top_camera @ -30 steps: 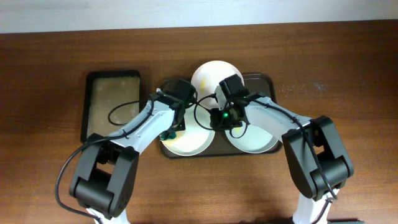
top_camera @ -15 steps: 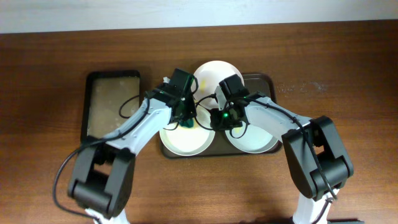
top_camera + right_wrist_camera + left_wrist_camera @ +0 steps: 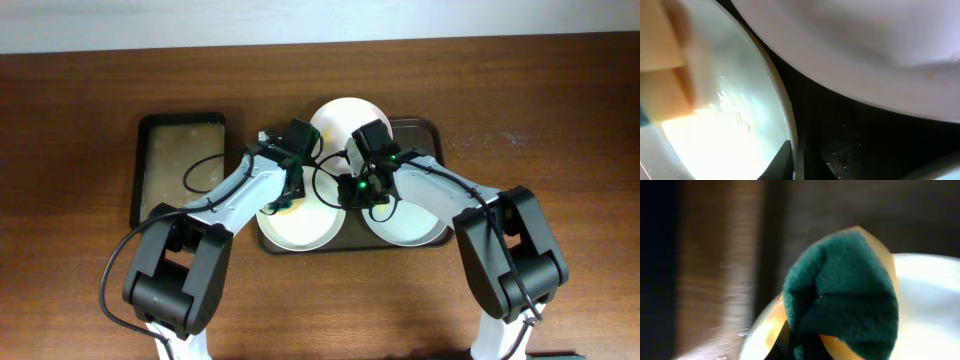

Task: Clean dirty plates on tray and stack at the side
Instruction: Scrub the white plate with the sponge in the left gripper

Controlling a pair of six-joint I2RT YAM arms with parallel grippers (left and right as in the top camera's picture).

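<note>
Three white plates lie on the dark brown tray (image 3: 432, 128): a far one (image 3: 340, 120), a near left one (image 3: 300, 228) and a near right one (image 3: 410, 225). My left gripper (image 3: 283, 203) is shut on a green and yellow sponge (image 3: 845, 290) and presses it on the near left plate (image 3: 930, 305) at its far left rim. My right gripper (image 3: 352, 193) is shut on that plate's right rim (image 3: 794, 162). The right wrist view shows this plate's wet inside (image 3: 730, 125), the sponge's yellow side (image 3: 662, 85) and the far plate (image 3: 865, 55).
A smaller black tray with a tan inside (image 3: 180, 165) stands to the left of the brown tray. Bare wooden table (image 3: 560, 200) lies to the right and along the front. Both arms crowd over the middle of the brown tray.
My left gripper swept the sponge from the plate's left edge to the right across its far part, then came back a little to the left. The right gripper has kept its hold on the rim.
</note>
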